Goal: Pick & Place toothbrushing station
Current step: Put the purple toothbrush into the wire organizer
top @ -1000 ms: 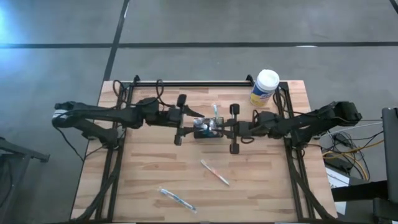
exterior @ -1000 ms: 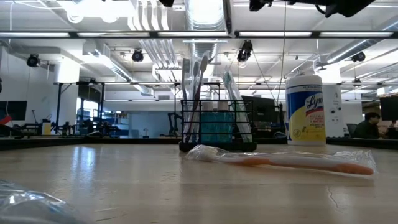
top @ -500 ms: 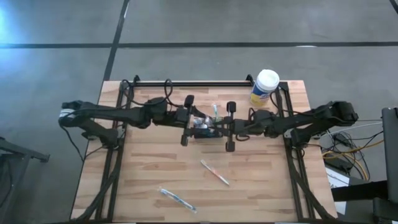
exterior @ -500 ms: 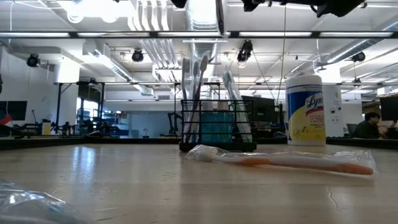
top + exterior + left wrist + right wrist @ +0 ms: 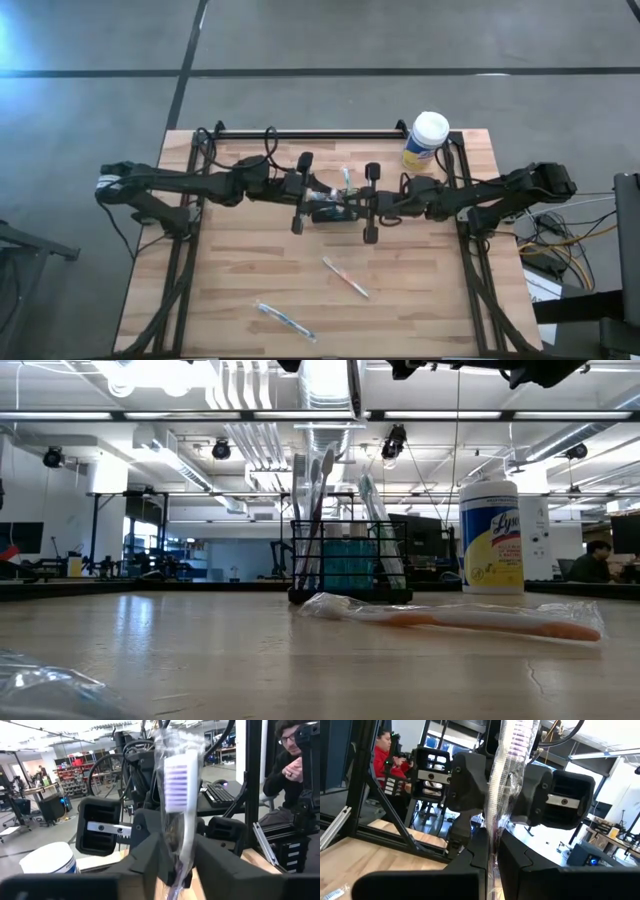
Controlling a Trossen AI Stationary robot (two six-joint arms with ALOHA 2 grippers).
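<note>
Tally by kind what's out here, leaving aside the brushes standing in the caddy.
Wrapped toothbrushes: 3 (orange one and blue one on the table; purple-bristled one in the right gripper)
Wire-mesh caddy: 1
Wipes canister: 1
Total: 5

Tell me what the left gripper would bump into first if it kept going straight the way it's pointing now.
Most likely the right gripper. The left gripper points across the table at it, the right closed and the left still closing on one wrapped toothbrush above the black caddy. The gap between them looks very small, though depth is hard to judge.
</note>
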